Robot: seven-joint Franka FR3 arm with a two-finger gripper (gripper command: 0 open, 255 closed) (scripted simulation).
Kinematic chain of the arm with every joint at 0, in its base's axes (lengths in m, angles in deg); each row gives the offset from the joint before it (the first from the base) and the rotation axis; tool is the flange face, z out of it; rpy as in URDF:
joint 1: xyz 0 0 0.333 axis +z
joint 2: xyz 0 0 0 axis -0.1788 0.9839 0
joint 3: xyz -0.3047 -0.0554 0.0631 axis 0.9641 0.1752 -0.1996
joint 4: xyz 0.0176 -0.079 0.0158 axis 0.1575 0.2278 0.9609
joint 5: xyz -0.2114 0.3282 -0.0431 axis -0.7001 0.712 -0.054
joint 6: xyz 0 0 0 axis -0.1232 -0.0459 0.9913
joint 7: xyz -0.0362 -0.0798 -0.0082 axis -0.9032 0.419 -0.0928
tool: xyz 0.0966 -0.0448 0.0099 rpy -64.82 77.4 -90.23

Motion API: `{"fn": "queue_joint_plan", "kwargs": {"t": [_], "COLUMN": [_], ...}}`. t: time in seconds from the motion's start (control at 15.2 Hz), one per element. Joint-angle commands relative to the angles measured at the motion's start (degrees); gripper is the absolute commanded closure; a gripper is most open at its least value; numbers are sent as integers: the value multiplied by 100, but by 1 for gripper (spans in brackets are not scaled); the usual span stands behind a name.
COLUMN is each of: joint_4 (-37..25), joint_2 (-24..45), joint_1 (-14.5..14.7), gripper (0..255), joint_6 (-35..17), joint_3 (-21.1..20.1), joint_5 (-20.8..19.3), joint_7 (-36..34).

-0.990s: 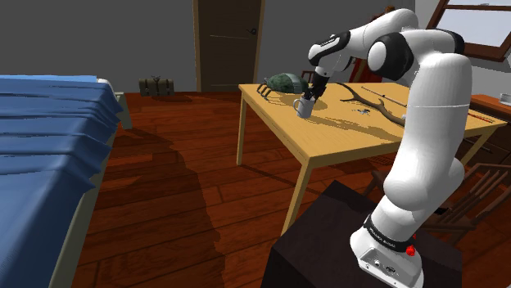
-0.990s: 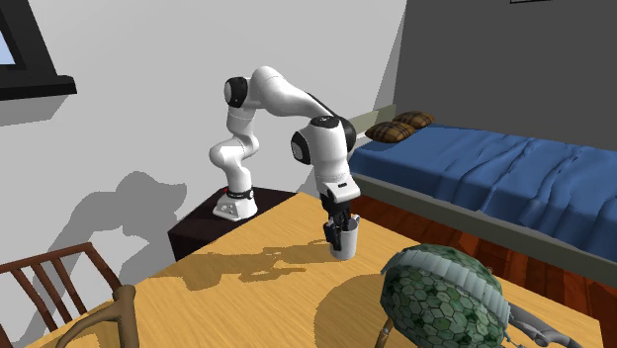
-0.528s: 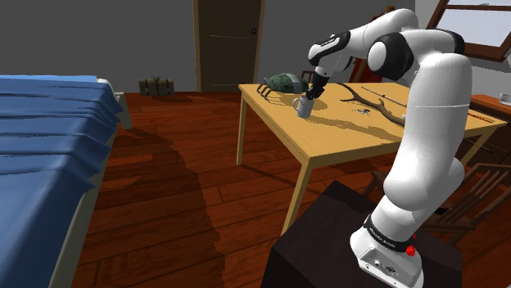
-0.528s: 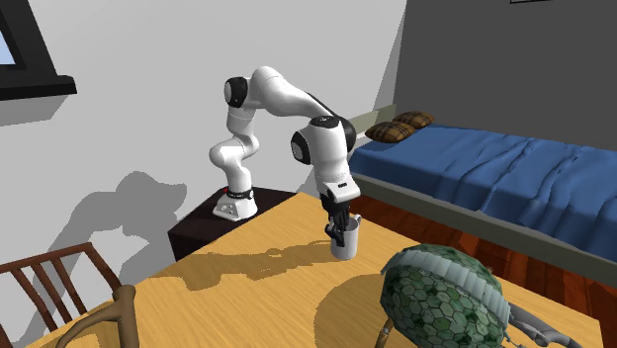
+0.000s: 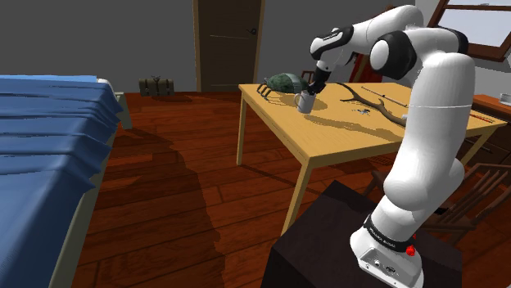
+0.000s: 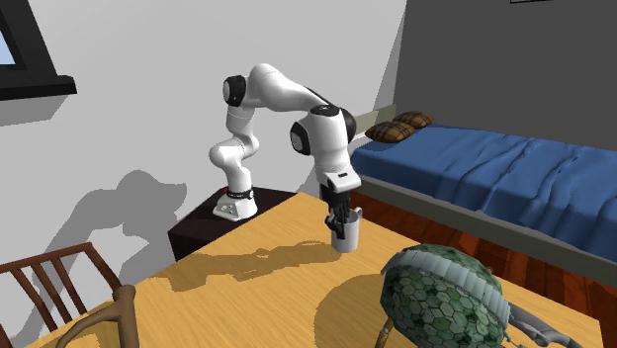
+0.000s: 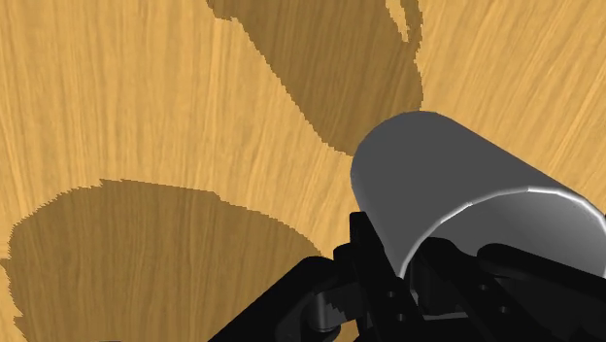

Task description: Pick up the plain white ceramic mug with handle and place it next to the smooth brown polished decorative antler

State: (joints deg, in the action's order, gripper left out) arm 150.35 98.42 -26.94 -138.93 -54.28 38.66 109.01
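The white mug (image 5: 305, 101) hangs a little above the wooden table (image 5: 352, 143), tilted, near the table's far left part in the shoulder view. My black gripper (image 5: 312, 88) is shut on the mug's rim, one finger inside and one outside. In the wrist view the mug (image 7: 456, 185) is clasped by the gripper (image 7: 418, 282), with its shadow on the wood below. The second exterior view shows the mug (image 6: 345, 235) under the gripper (image 6: 341, 219). The brown antler (image 5: 378, 103) lies on the table to the shoulder view's right of the mug; its end (image 6: 111, 314) shows at the second exterior view's lower left.
A green dome-shaped shell (image 5: 285, 83) (image 6: 445, 302) stands on the table just behind the mug. A blue bed (image 5: 49, 139) is across the wooden floor. A wooden chair (image 6: 49, 277) stands at the table's side. A closed door (image 5: 229, 45) is at the back.
The fingers closed on the mug's rim one second ago. Since then the arm has raised the mug slightly off the table.
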Motion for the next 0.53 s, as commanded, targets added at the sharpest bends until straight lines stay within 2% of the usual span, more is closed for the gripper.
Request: {"fn": "queue_joint_plan", "kwargs": {"t": [0.0,0.46], "joint_4": [-121,-557], "joint_2": [-25,-100], "joint_1": [-1,-18], "gripper": [255,255], "joint_6": [142,639], "joint_3": [10,42], "joint_5": [-27,-102], "joint_7": [-34,-128]}}
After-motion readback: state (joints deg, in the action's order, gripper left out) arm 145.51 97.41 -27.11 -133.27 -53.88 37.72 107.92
